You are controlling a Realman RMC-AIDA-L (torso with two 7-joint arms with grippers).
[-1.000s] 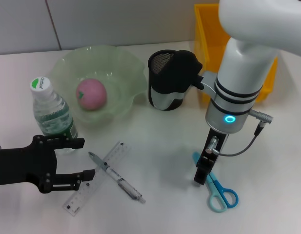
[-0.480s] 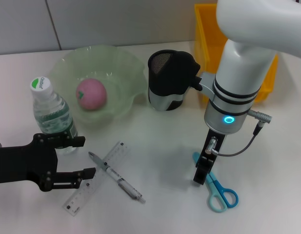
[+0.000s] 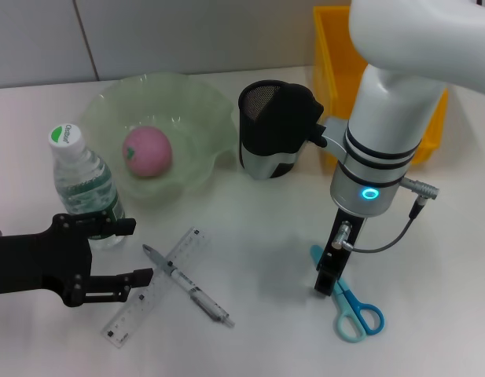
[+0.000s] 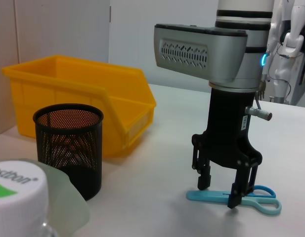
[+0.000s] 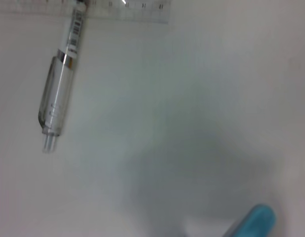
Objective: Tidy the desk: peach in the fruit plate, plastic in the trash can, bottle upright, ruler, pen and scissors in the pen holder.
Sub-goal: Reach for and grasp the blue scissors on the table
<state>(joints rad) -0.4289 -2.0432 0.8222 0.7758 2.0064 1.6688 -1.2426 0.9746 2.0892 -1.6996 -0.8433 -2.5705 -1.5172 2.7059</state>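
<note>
Right gripper (image 4: pixel 219 195): lowered over the scissors (image 3: pixel 350 302), which lie flat on the counter (image 3: pixel 266 243) toward its right front. Jaws are spread, one finger on each side of the sheathed blade, tips at or just above the counter surface (contact with the scissors cannot be confirmed). Nothing is clamped.

Left gripper (image 3: pixel 120 255): low at the left front, jaws apart and holding nothing, one finger just beside the bottle (image 3: pixel 83 184), the other over the middle of the ruler (image 3: pixel 154 287).

Bottle: upright, cap on, beside the plate (image 3: pixel 199 106).

Peach (image 3: pixel 147 151): inside the plate, near its middle.

Ruler: flat on the counter, left of centre, lying diagonally.

Pen (image 3: pixel 187 285): lying across the ruler, touching it, one end extending past the ruler toward the front.

Holder (image 4: pixel 68 148): upright behind centre, between the plate and the bin (image 4: pixel 83 96). From the head view a dark part of the right arm partly covers it; its contents cannot be determined.

Bin: at the right rear, just beyond the holder; its interior is partly visible.
</note>
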